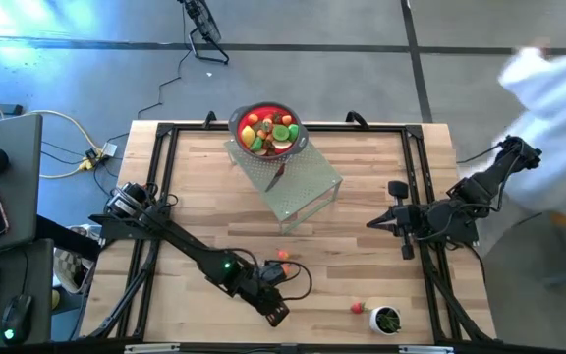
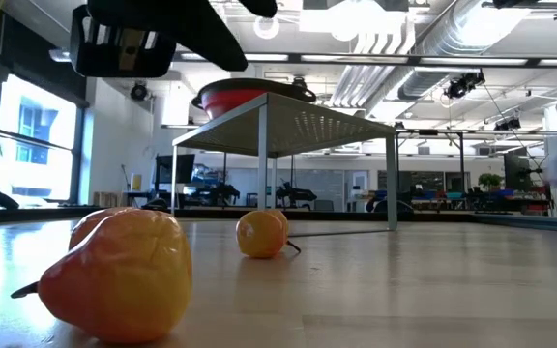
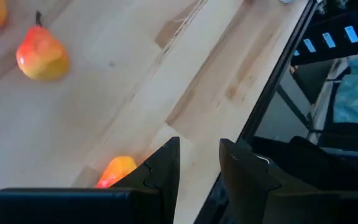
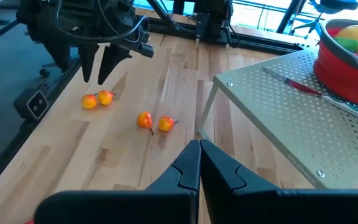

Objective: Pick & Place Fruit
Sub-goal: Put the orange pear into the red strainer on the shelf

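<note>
now, at the left, the left gripper (image 1: pixel 277 313) hangs low above the near edge of the table (image 1: pixel 195 177), its fingers (image 3: pixel 161 168) set narrow with an open gap between them and nothing held. in the left wrist view a small orange-yellow fruit (image 3: pixel 115 170) lies just beside these fingers, partly hidden, and a pear-shaped fruit (image 3: pixel 41 56) lies farther off on the wood. a bit to the right of this gripper, near the table's middle, a pair of fruit (image 1: pixel 285 256) sits close together, and another red piece (image 1: pixel 358 308) rests just left of the small white cup (image 1: pixel 386 320). far from the gripper, the red bowl (image 1: pixel 269 130) stands on a perforated metal stand (image 1: pixel 303 187) — it is already heaped with fruit. at the right edge the right gripper (image 1: pixel 373 223) waits, fingers fully closed and empty.

the pieces look like light, hard, glossy plastic — they should not break, but the round sides may slip or roll. i think the best hold is across the widest part of the body, not the thin stem.
</note>
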You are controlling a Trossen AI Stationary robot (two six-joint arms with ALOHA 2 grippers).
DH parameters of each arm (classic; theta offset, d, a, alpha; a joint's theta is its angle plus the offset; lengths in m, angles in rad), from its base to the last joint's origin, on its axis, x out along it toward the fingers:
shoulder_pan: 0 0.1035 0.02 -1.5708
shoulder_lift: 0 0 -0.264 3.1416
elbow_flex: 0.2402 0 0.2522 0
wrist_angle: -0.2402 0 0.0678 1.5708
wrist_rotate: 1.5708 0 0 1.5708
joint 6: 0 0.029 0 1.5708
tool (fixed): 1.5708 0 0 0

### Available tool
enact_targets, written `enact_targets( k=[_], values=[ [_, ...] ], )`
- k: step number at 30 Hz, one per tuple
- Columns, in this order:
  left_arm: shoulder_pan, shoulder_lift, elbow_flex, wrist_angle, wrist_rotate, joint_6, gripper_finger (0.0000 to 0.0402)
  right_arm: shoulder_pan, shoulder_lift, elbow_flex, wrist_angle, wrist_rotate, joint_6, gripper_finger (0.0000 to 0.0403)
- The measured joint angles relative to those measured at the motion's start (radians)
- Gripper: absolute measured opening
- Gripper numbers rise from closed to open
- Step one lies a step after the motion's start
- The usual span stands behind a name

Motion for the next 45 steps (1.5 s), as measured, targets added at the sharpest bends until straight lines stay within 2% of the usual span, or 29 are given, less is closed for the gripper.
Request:
enact_targets(
  k=[4, 9, 20, 24, 30, 33, 38, 45],
  values=[
    [0.000, 0.000, 0.000, -0.062, -0.003, 0.013, 0.0109, 0.000, 0.000, 0.000, 0.000, 0.000, 0.000, 0.0002],
    [0.000, 0.000, 0.000, -0.142, -0.028, -0.129, 0.0109, 0.000, 0.000, 0.000, 0.000, 0.000, 0.000, 0.0002],
    [-0.001, 0.000, 0.000, -0.228, -0.078, -0.232, 0.0117, 0.000, 0.000, 0.000, 0.000, 0.000, 0.000, 0.0002],
    [-0.010, 0.000, 0.000, -0.234, -0.082, -0.246, 0.0166, 0.000, 0.000, 0.000, 0.000, 0.000, 0.000, 0.0002],
    [-0.033, 0.000, 0.000, -0.317, -0.086, -0.411, 0.0270, 0.000, 0.000, 0.000, 0.000, 0.000, 0.000, 0.0002],
    [-0.040, 0.005, 0.000, -0.302, -0.086, -0.404, 0.0306, 0.000, 0.000, 0.000, 0.000, 0.000, 0.000, 0.0002],
    [-0.042, 0.038, 0.001, -0.285, -0.072, -0.393, 0.0332, 0.000, 0.000, 0.000, 0.001, 0.000, 0.000, 0.0002],
    [-0.040, 0.083, 0.000, -0.241, -0.020, -0.408, 0.0333, 0.000, 0.000, 0.000, 0.001, 0.000, 0.000, 0.0002]
  ],
)
